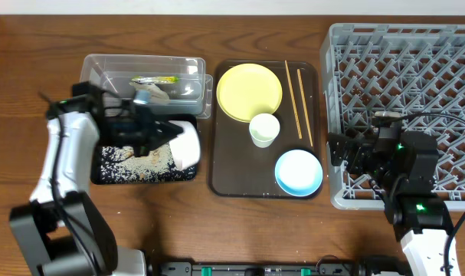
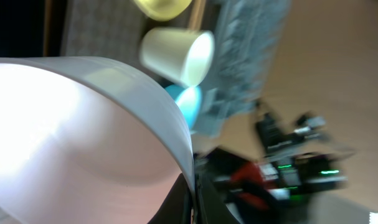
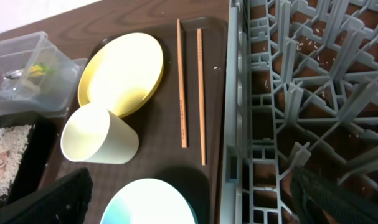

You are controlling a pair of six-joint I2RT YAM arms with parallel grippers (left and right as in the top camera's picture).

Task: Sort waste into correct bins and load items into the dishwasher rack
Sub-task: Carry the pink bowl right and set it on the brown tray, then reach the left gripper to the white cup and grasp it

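Wooden worktop [image 1: 240, 230] carries everything. At its left the white bowl [image 1: 188, 145] hangs tipped on its side over the right end of the black tray [image 1: 182, 173], its rim clamped between the closed fingers of the left gripper [image 1: 171, 134]. In the left wrist view the bowl's pale inside fills most of the frame, with a dark finger against the rim at the bottom edge. White rice [image 1: 136, 161] with pale scraps is spread across the floor of the black tray. Just behind it, the clear tub [image 1: 94, 69] holds a green-and-yellow wrapper [image 1: 155, 79] and a pale crumpled lump [image 1: 157, 96] beside it. To the right, the brown serving tray [image 1: 232, 161] bears the yellow plate [image 1: 249, 92] at the back and the white cup [image 1: 264, 129] upright just in front of it. The blue bowl [image 1: 299, 171] sits at its near right corner, and two chopsticks [image 1: 297, 100] lie side by side along the right edge. Farther right stands the grey rack [image 1: 416, 69], with a few white grains scattered on its lattice. The right gripper [image 1: 341, 151] hovers over the rack's left wall, fingers spread wide apart, holding nothing.
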